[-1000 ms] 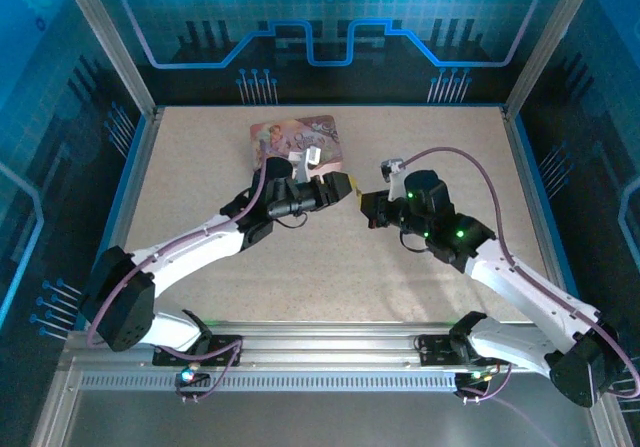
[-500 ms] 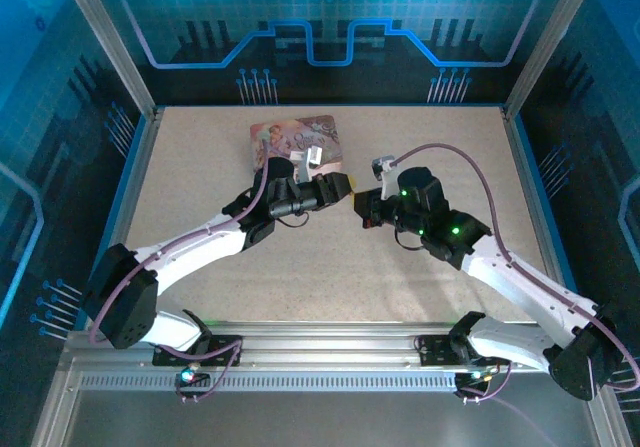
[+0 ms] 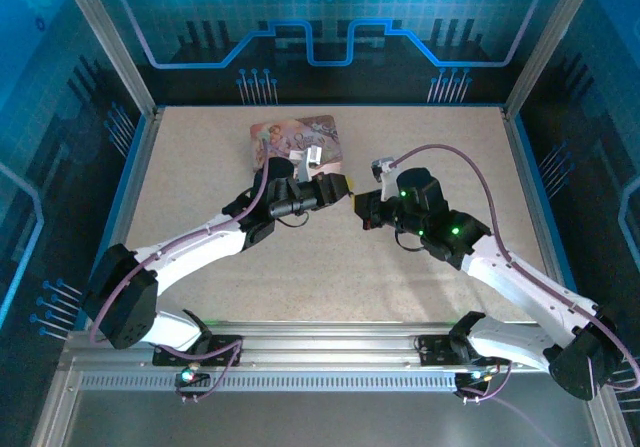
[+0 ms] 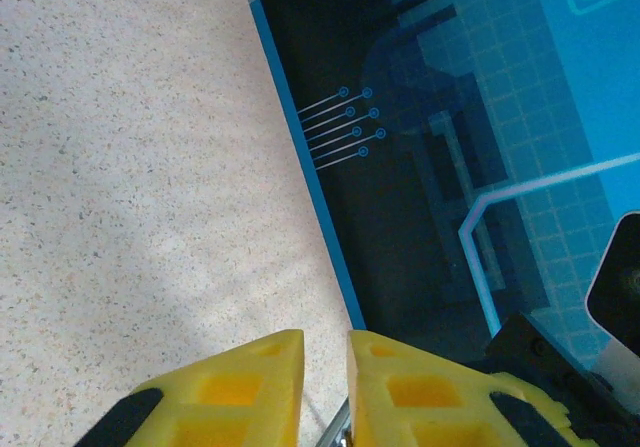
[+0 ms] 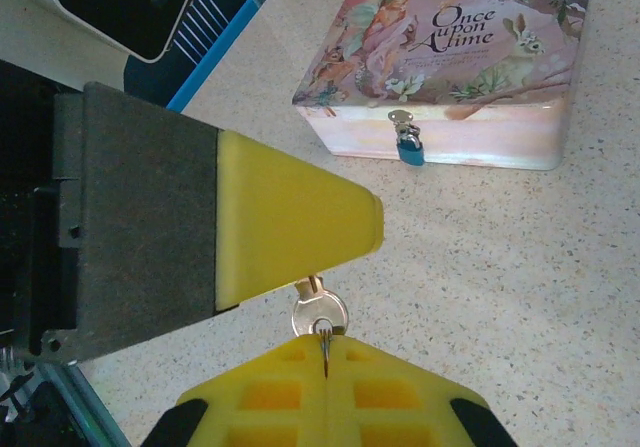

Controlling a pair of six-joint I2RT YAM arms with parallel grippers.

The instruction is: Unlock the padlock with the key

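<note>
– Silver metal, that's the key [image 5: 320, 314]: blade up, the round head pinched down in the yellow right jaws. They're pressed together on it, and no gap shows beside the head.

– And the top of the blade?

– It runs in under a yellow finger [image 5: 300, 217] of the left arm [image 3: 200, 247], which comes in from the side. From that arm's own camera the two fingers [image 4: 240, 387] stand close, with a thin slit between them and a bit of metal low in the slit. I can't tell whether the left jaws really grip it or only bracket it.

– Where's the padlock [image 5: 409, 150]?

– It's well apart from the key and hangs on the clasp in the front wall of the pink tin [image 5: 450, 57]. It has a small bluish body with a metal shackle above it, and nothing touches it.

– And the tin?

– It sits flat on the speckled desk [image 5: 520, 267] with the lid down and a fairy picture and "Once upon A time" printed on top. From above it lies toward the far side, left of the middle.

– The arms?

– They meet nose to nose just in front of the tin's right corner. The left one reaches in from the near left and the right arm [image 3: 520, 277] from the near right, and the key sits between their tips.
</note>
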